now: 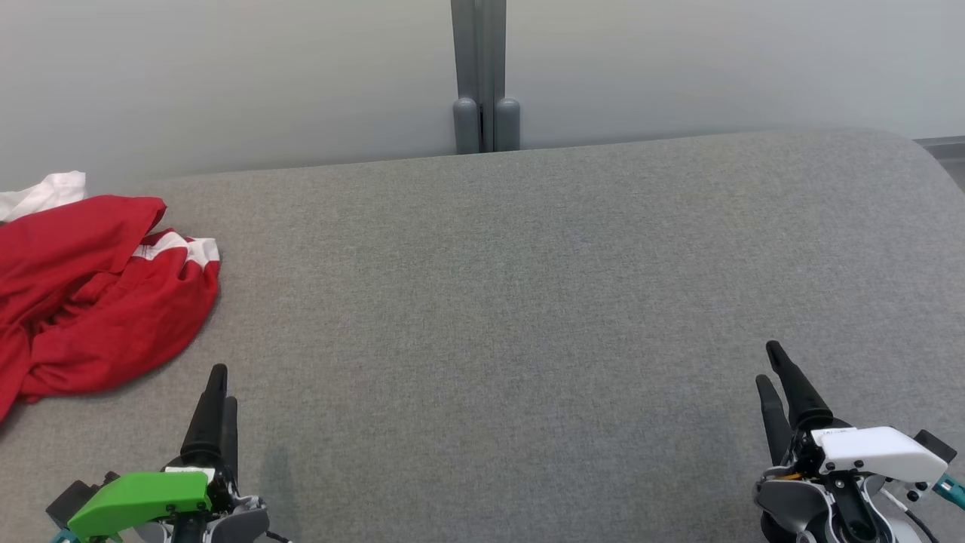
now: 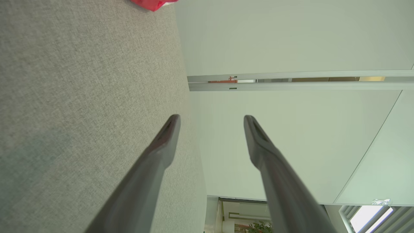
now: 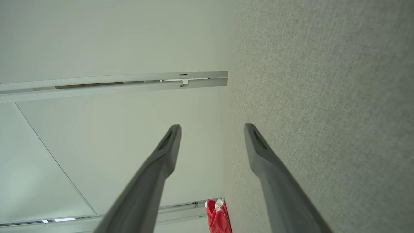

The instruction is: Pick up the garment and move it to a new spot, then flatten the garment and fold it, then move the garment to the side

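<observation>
Left end effector [image 1: 223,385] and right end effector [image 1: 767,363] hover low, fingers parted — each seemingly rolled onto its side.

The garment [image 1: 98,294] is red with white trim (a white band shows along one fold). It lies crumpled in a loose heap at the far left of the grey fabric surface [image 1: 528,302], cut off by the head view's left edge.

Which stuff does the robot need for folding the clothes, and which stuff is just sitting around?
For the job:
red garment, crumpled at the left
left gripper, jaws open
right gripper, jaws open
grey surface to fold on

Just around:
white cloth peeking out behind the garment
grey post at the back
pale wall
</observation>
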